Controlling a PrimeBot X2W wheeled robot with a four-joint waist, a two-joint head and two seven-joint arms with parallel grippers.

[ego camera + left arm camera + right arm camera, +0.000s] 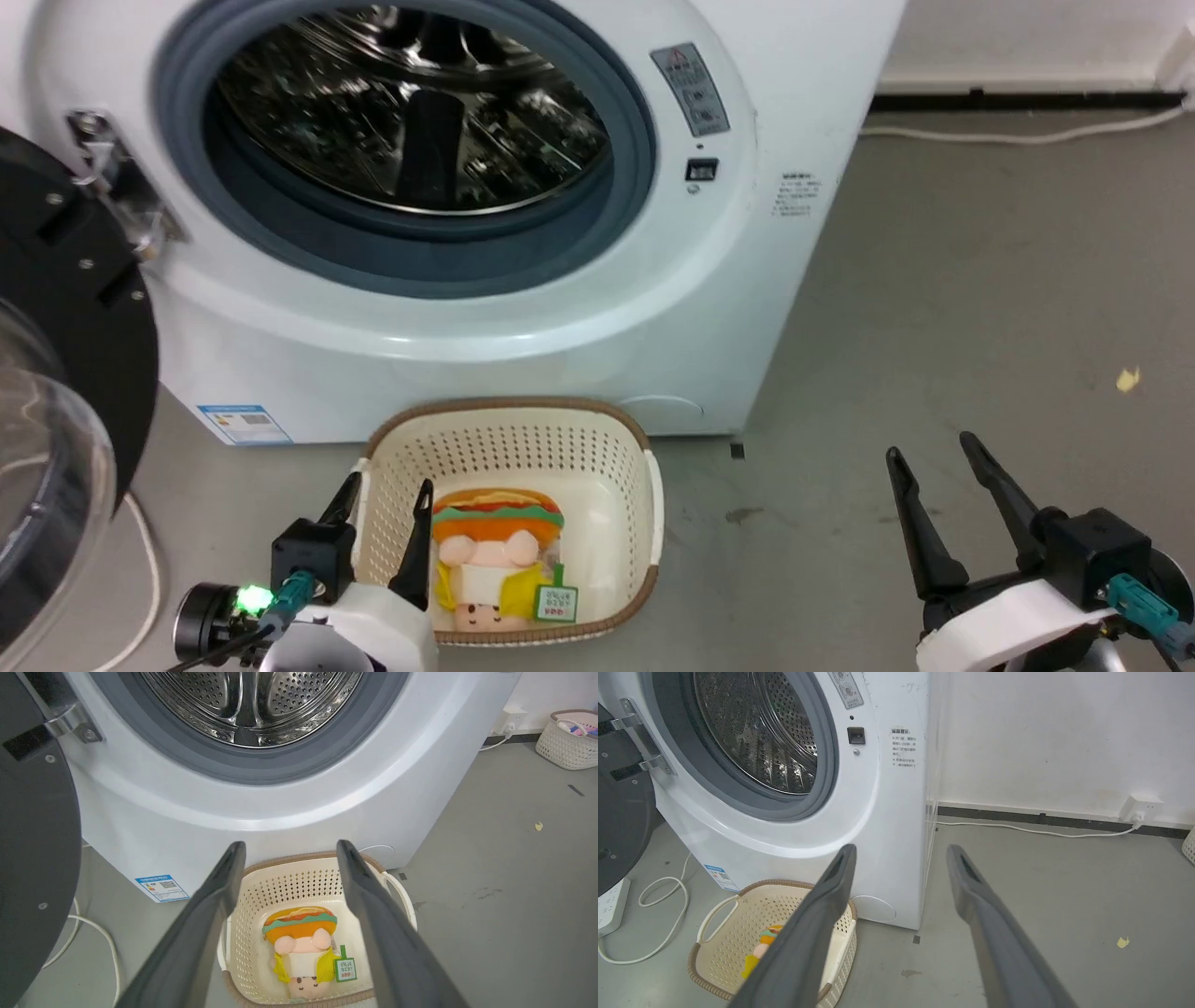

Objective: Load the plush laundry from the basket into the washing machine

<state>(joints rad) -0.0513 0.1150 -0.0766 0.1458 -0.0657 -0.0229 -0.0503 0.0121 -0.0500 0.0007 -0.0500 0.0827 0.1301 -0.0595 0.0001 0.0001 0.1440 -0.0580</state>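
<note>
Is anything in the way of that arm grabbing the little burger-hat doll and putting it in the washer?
Nothing visible. The doll lies uncovered in the open-topped basket, ahead of the left gripper, jaws open. The washing machine has its door swung aside to the left, leaving the drum mouth clear.

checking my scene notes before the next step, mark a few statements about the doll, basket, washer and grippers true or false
1. The doll lies in the basket. True.
2. The basket sits on the floor in front of the washer. True.
3. The washer door is shut. False: it stands open, swung to the left.
4. The left gripper holds the doll. False: it is open and holds nothing.
5. The right gripper is open over the floor. True.
</note>
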